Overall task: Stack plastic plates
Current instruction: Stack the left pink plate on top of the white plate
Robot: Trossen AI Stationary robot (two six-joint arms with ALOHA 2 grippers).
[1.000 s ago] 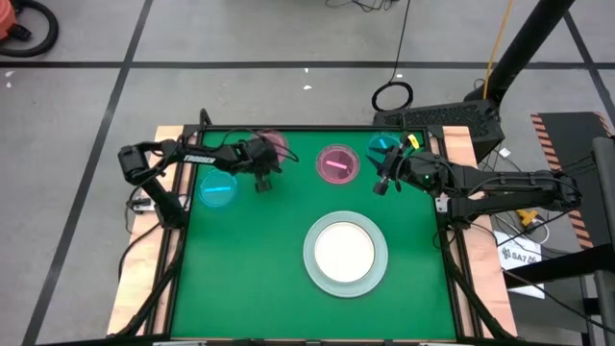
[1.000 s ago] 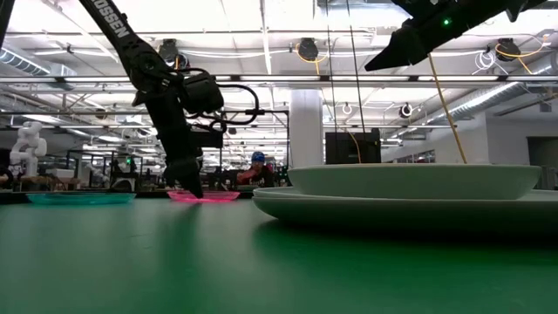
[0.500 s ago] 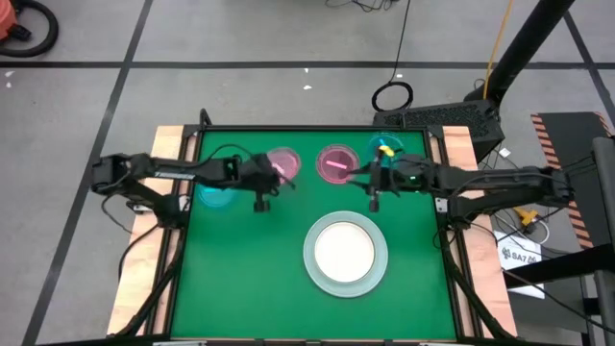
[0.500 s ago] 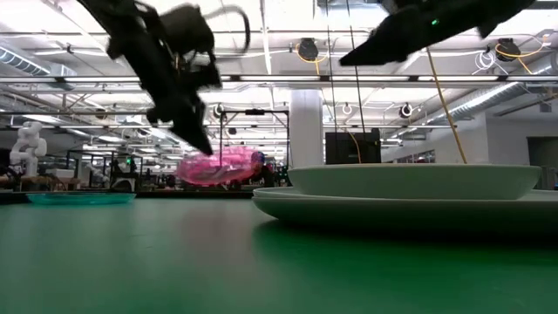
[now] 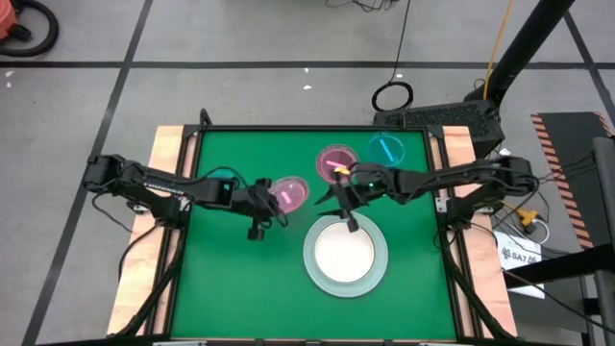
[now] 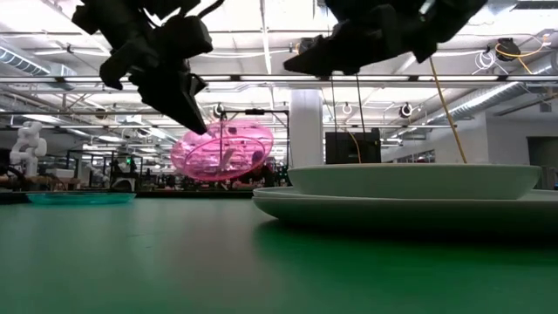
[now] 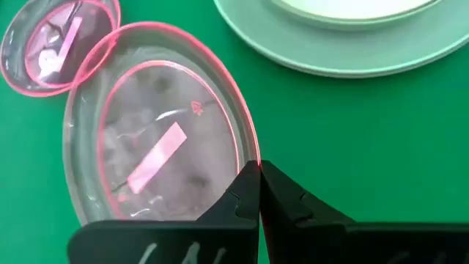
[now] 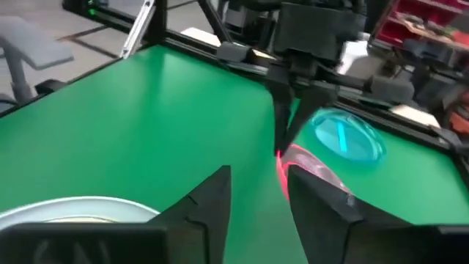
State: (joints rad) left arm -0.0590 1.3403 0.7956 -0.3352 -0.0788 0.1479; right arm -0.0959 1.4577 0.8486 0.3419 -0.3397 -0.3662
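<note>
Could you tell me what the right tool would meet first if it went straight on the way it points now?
Probably the pink plate held up by the left tool; it sits just past the right tool, though depth is unclear.

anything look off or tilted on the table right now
Only the pink plate held by the left gripper: it is pinched by its rim, lifted clear of the green table and tilted steeply on edge. The other plates lie flat, and the white plate sits squarely on the large pale one. Nothing looks spilled or damaged.
</note>
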